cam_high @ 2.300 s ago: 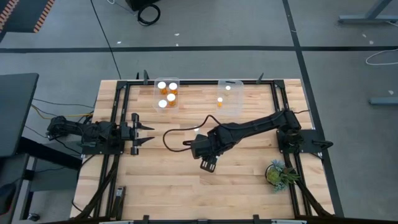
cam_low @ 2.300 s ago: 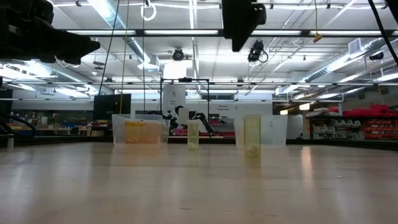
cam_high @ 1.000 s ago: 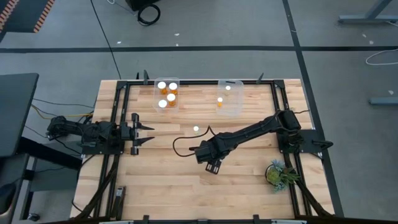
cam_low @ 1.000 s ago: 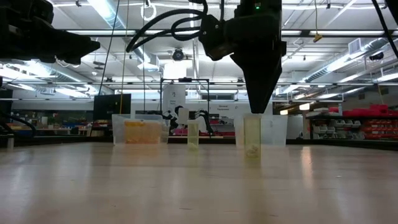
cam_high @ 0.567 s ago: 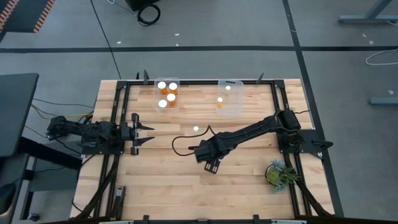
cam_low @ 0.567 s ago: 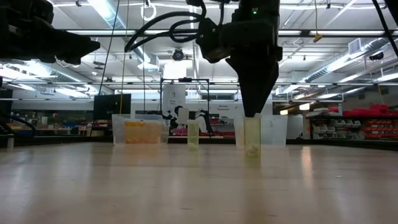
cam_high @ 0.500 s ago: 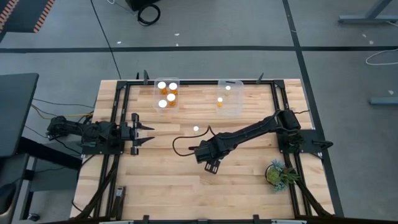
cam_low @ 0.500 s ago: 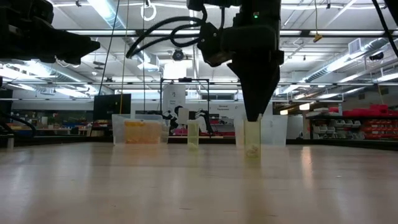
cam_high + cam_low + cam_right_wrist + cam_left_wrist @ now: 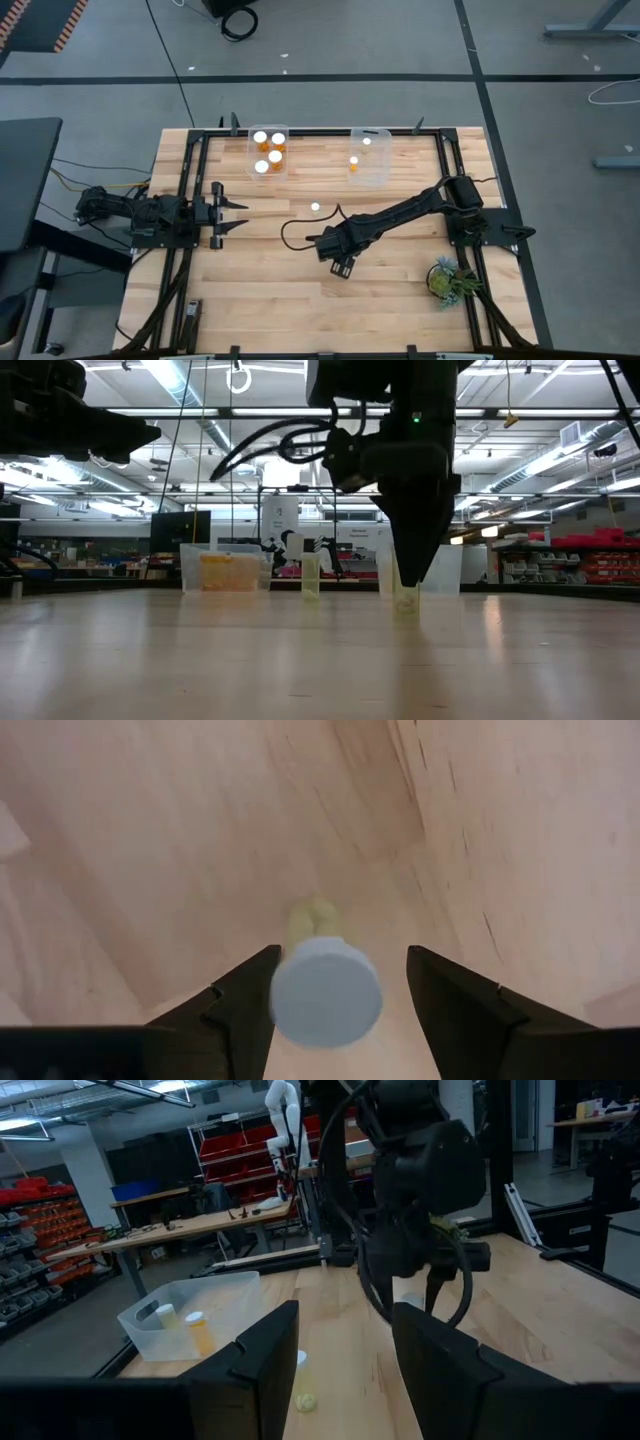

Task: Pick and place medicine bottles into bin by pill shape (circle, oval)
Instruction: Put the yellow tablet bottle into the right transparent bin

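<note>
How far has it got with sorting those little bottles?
Done: four bottles sit in the left bin and two in the right bin. In hand: the right gripper hangs with open fingers either side of a white-capped bottle standing on the table, not gripped. Left: that one and another loose bottle. The left gripper waits, open.

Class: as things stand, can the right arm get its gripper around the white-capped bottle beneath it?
Probably yes: the right gripper is open straddling the bottle, with bare table around it and nothing blocking.
</note>
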Robot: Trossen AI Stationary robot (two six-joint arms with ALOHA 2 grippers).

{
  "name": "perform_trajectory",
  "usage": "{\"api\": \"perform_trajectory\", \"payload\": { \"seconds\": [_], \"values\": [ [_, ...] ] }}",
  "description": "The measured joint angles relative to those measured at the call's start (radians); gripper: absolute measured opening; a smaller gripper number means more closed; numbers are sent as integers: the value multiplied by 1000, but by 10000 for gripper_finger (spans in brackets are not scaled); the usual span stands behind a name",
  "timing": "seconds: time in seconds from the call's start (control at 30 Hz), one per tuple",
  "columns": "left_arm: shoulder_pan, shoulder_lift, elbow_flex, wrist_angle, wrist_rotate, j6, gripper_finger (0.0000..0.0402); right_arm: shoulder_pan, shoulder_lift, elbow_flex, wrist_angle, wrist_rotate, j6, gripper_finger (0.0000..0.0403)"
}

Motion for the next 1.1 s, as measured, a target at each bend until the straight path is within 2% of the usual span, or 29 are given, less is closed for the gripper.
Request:
{"api": "perform_trajectory", "payload": {
  "seconds": [0.47, 1.1],
  "values": [
    [0, 0, 0, 0, 0, 0, 172, -8, 0, -56, 95, -26, -7, 221],
    [0, 0, 0, 0, 0, 0, 172, -19, 0, -56, 108, -26, -11, 152]
  ]
}}
